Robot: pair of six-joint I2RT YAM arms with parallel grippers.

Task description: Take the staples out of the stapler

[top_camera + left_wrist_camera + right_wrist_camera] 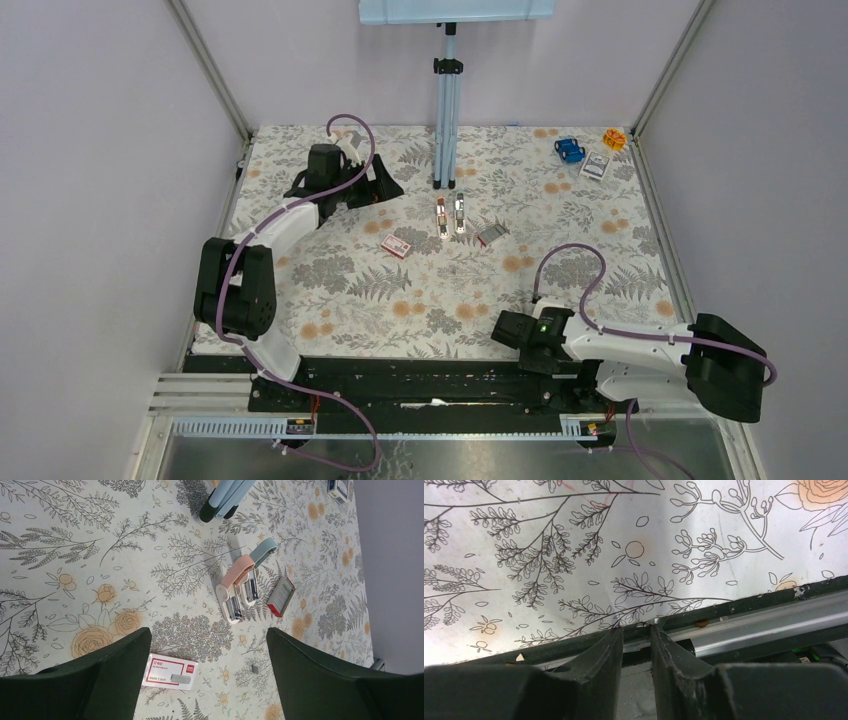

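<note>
Two mini staplers lie side by side, both opened out: a pink one (236, 580) (441, 217) and a pale blue one (260, 557) (460, 213). A tiny silvery staples strip (255, 669) lies loose on the cloth near them, between my left fingers in the left wrist view. My left gripper (208, 635) (390, 187) is wide open and empty, hovering left of the staplers. My right gripper (637, 630) (503, 330) is closing and empty at the table's near edge.
A small red-and-white staple box (170, 671) (396, 245) and a small grey box with a red edge (281, 596) (490, 235) flank the staplers. A stand pole (445, 130) rises behind them. A blue object (569, 150), an orange object (614, 138) and a card (596, 166) sit at the far right corner.
</note>
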